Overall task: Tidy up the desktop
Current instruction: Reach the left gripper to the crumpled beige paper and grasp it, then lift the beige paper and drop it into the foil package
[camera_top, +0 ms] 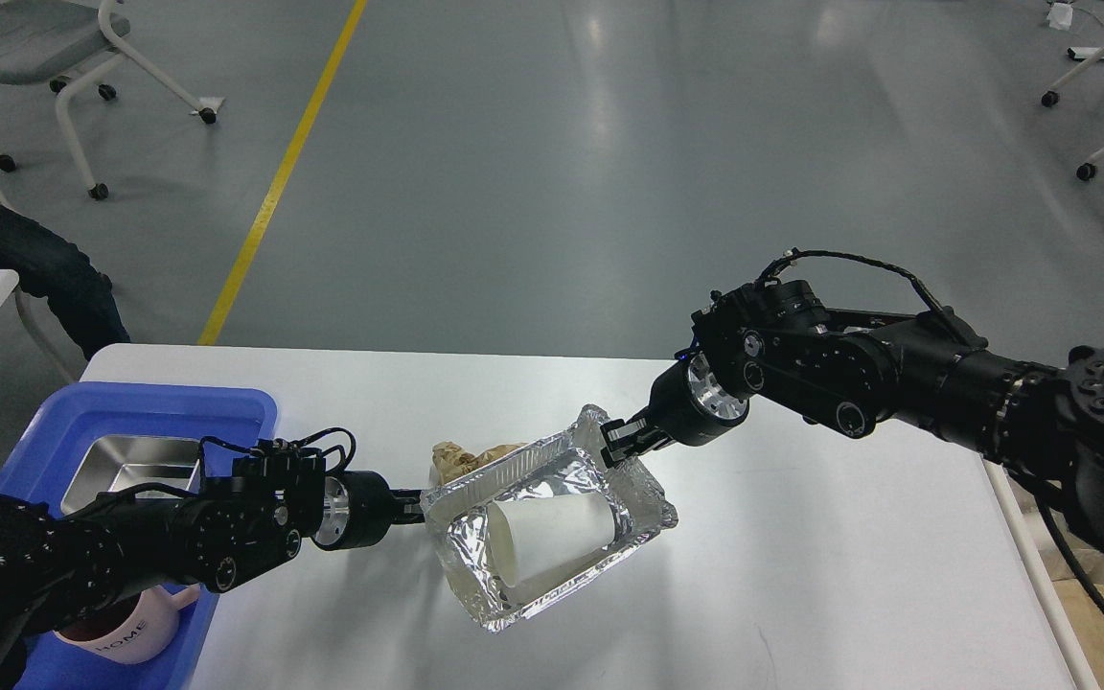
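Two grippers above desktop [801, 537], left gripper [418, 506] low by foil tray's edge, right gripper [621, 441] pinching tray rim (paper cup [552, 537] inside)

Single head view: looks forward and down from above, near white desktop [801, 537], grey floor [552, 172] beyond.

The desk [801, 537] is plain white, and the foil tray [552, 522] above it is shiny crinkled silver, holding a white paper cup [552, 537]. Just behind the foil tray lies a crumpled tan-brown paper [461, 458]. Left of it, a blue plastic tray [159, 407] holds a silvery steel pan [135, 465] and a white mug [135, 632] with grey lettering.
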Controlling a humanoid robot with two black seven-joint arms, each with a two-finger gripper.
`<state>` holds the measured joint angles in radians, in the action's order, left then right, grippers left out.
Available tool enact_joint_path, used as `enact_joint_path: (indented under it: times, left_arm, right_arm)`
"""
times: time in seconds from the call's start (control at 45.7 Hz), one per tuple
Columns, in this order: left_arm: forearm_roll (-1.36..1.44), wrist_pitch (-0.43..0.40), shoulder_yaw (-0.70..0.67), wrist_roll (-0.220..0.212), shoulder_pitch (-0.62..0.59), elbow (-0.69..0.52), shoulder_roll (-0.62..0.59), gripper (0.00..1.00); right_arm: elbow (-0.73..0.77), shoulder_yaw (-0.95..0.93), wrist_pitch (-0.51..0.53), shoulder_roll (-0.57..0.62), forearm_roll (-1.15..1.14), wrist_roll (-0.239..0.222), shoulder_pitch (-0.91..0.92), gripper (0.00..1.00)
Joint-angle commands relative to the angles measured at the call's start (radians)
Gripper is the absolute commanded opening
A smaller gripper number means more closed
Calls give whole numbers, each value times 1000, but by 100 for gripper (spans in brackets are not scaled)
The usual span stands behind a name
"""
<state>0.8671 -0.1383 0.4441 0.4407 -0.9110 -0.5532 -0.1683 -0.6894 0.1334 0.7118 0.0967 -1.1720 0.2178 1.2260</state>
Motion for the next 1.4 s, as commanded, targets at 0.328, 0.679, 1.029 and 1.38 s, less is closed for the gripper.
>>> enact_joint_path:
  times: [0.328, 0.679, 1.029, 1.38]
  left_arm:
    - [-3, -46, -25, 35, -61, -155, -295, 0]
    - [-2, -35, -38, 24, -210, -600, -674, 0]
    - [13, -52, -36, 21, -381, -927, -881, 0]
    - [10, -58, -24, 13, -453, -900, -605, 0]
  right_arm:
    - [2, 8, 2, 5, 0, 0, -11, 0]
    - [4, 12, 2, 5, -2, 0, -13, 0]
    - [4, 12, 0, -3, -2, 0, -13, 0]
    - [1, 12, 0, -5, -2, 0, -13, 0]
